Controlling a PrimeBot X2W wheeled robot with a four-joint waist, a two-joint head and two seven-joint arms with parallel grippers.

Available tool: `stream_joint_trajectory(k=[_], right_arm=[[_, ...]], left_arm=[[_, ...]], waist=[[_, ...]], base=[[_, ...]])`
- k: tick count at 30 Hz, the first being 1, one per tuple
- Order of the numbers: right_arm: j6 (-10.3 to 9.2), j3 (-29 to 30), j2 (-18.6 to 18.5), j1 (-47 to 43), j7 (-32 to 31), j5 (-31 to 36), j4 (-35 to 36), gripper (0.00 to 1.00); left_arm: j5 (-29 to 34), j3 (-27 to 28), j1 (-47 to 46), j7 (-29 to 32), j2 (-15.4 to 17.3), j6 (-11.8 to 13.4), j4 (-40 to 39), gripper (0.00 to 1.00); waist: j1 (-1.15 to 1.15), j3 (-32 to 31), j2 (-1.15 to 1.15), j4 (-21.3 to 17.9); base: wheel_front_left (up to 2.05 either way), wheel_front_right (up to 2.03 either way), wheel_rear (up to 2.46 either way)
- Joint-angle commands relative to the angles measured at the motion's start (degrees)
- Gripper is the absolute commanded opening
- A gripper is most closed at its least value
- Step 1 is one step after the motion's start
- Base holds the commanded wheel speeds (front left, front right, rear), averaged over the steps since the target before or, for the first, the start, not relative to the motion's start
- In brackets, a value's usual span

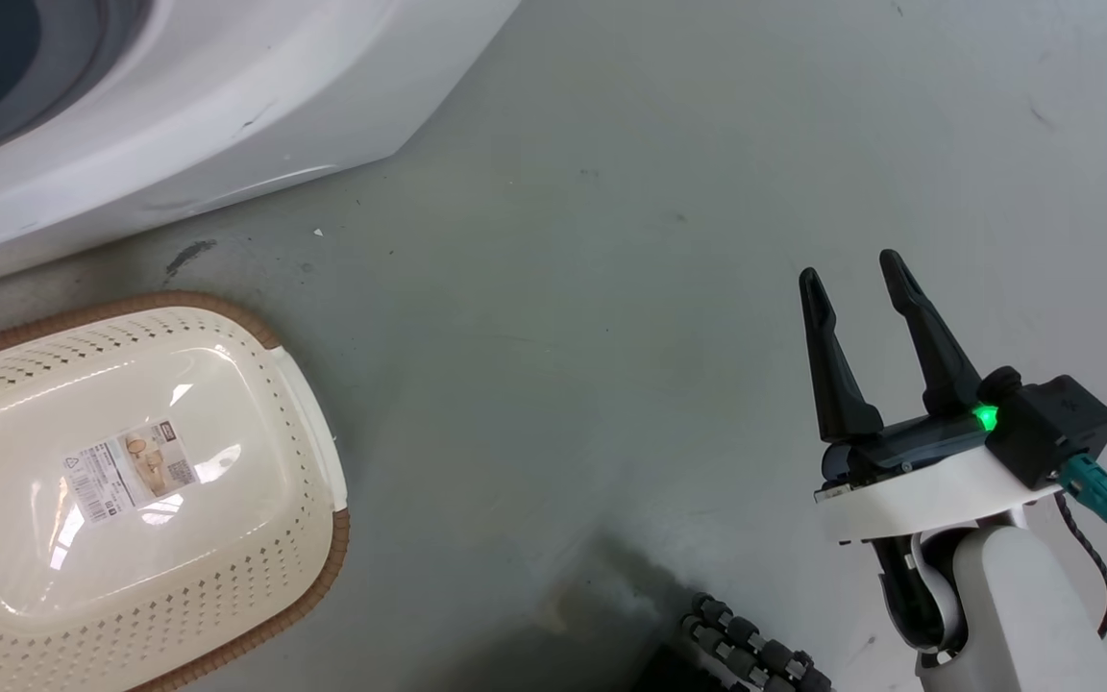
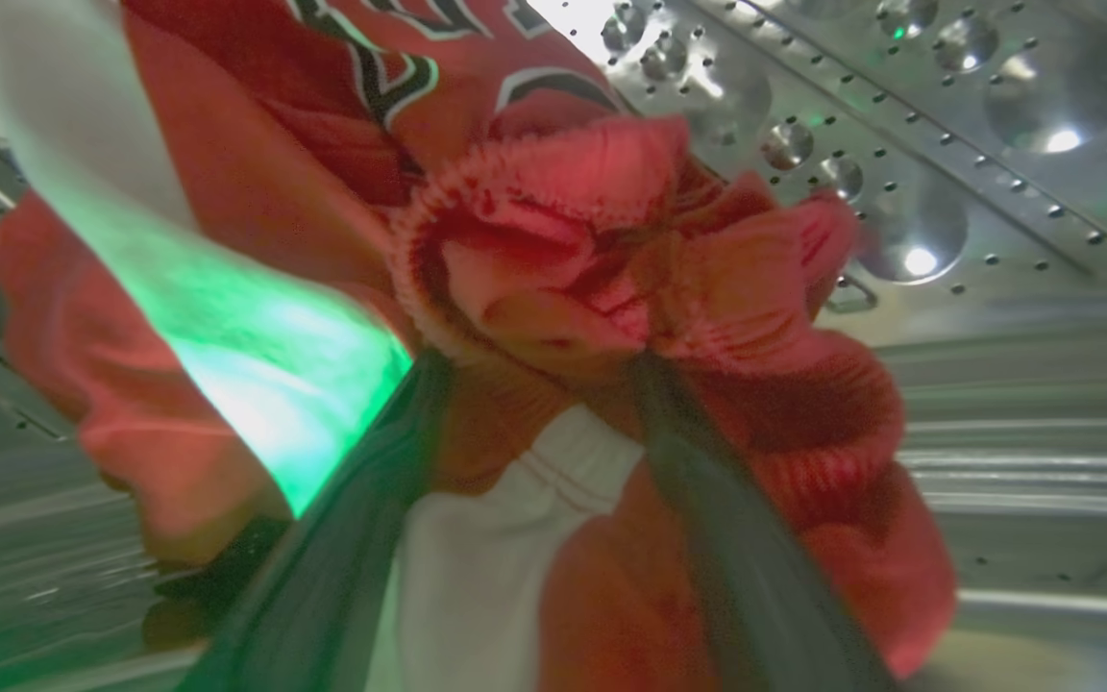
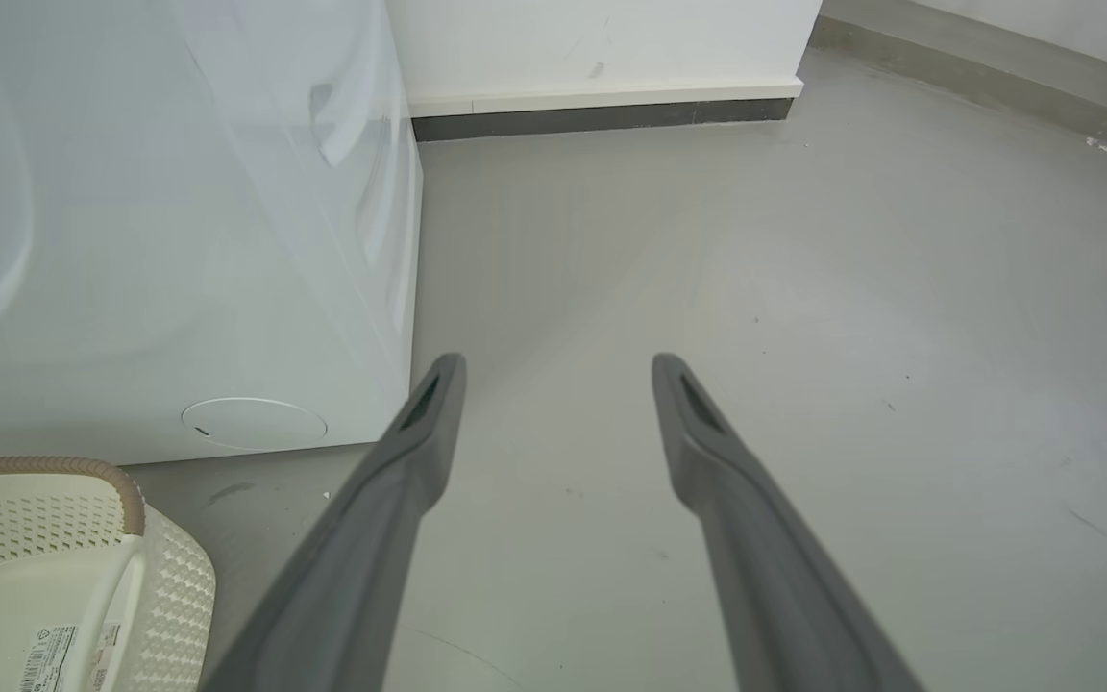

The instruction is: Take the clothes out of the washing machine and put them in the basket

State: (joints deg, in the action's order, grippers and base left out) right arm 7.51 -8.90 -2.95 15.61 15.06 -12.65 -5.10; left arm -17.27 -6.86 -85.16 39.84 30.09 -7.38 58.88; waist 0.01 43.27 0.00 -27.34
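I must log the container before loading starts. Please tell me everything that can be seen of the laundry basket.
The laundry basket is cream-white plastic, a rounded rectangle with rows of small perforations in its sides and a brown woven-looking rim. It stands upright on the grey floor, beside the white washing machine, apart from it. Its glossy bottom bears a paper label. No clothes lie in it, and no tool touches it.

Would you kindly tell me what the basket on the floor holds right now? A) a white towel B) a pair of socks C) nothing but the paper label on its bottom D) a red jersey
C: the basket shows a bare bottom with its label, while the red clothes are in the drum at the left gripper.
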Motion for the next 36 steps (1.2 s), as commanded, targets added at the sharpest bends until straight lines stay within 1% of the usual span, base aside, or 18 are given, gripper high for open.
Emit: stream_joint_trajectory(k=[1,2,3,5,7,9,13,19,20,21,22,23,24,32,36], right_arm=[[-0.04,-0.27,0.13,1.15,0.14,-0.59,0.32,1.00],[-0.04,-0.38,0.14,1.24,0.14,-0.72,0.36,1.00],[-0.04,-0.41,0.14,1.36,0.14,-0.79,0.40,1.00],[-0.04,-0.35,0.13,1.41,0.14,-0.84,0.29,1.00],[-0.04,-0.20,0.14,1.52,0.14,-0.83,0.23,1.00],[-0.04,0.00,0.13,1.56,0.14,-0.64,0.21,1.00],[-0.04,0.50,0.13,1.96,0.14,-0.11,-0.11,1.00],[-0.04,1.04,0.13,1.96,0.14,0.93,-0.36,1.00],[-0.04,1.19,0.13,1.86,0.15,1.04,-0.34,1.00],[-0.04,1.19,0.13,1.86,0.15,1.04,-0.34,1.00],[-0.04,1.31,0.14,1.48,0.15,1.59,-0.58,1.00],[-0.04,1.31,0.14,1.48,0.15,1.59,-0.58,1.00],[-0.04,1.27,0.14,1.30,0.14,1.76,-0.56,1.00],[-0.04,1.57,0.12,-0.68,0.14,3.51,-1.19,1.00],[-0.04,1.55,0.11,-1.95,0.14,4.59,-1.94,1.00]], left_arm=[[-0.25,-0.18,1.63,2.23,-0.40,0.28,0.61,0.49],[-0.30,-0.13,1.95,2.44,-0.18,0.65,0.02,0.26],[-0.39,0.06,2.30,2.18,0.09,1.19,-0.71,0.00],[-0.79,0.25,3.31,3.23,0.13,1.75,-1.57,0.00],[-0.83,0.37,3.80,2.48,0.30,2.35,-3.17,0.00],[-0.13,-0.22,4.51,0.91,0.94,2.35,-5.34,0.00],[0.89,-1.04,6.37,-3.78,1.87,2.79,-9.37,0.00],[1.19,-1.13,10.78,-12.22,1.32,3.56,-12.79,0.00],[1.17,-1.25,11.83,-13.62,0.96,3.53,-12.94,0.00],[1.17,-1.25,11.83,-13.62,0.96,3.53,-12.94,0.00],[0.52,-0.86,13.79,-16.67,0.43,3.86,-13.05,0.00],[0.52,-0.86,13.79,-16.67,0.43,3.86,-13.05,0.00],[0.24,-0.73,14.72,-18.05,0.22,3.88,-12.96,0.00],[-0.74,-0.05,22.14,-32.27,-2.84,4.74,-10.96,0.00],[-1.28,-0.22,25.56,-38.70,-4.84,4.36,-9.11,0.00]], waist=[[-0.01,0.30,0.00,-0.20],[-0.01,0.43,0.00,-0.27],[-0.01,0.50,0.00,-0.32],[-0.01,0.50,0.00,-0.33],[-0.01,0.48,0.00,-0.23],[-0.01,0.25,0.00,-0.08],[-0.01,-0.70,0.00,0.50],[-0.01,-3.15,0.00,1.77],[-0.01,-3.77,0.00,2.03],[-0.01,-3.77,0.00,2.03],[-0.01,-5.06,0.00,2.46],[-0.01,-5.06,0.00,2.46],[-0.01,-5.73,0.00,2.65],[-0.01,-12.44,0.00,4.69],[-0.01,-16.37,0.00,6.29]], base=[[0.00,0.00,0.00],[0.00,0.00,0.00],[0.00,0.00,0.00],[0.00,0.00,0.00],[0.00,0.00,0.00],[0.00,0.00,0.00],[0.00,0.00,0.00],[0.00,0.00,0.00],[0.00,0.00,0.00],[0.00,0.00,0.00],[0.00,0.00,0.00],[0.00,0.00,0.00],[0.00,0.00,0.00],[0.00,0.00,0.00],[0.00,0.00,0.00]])
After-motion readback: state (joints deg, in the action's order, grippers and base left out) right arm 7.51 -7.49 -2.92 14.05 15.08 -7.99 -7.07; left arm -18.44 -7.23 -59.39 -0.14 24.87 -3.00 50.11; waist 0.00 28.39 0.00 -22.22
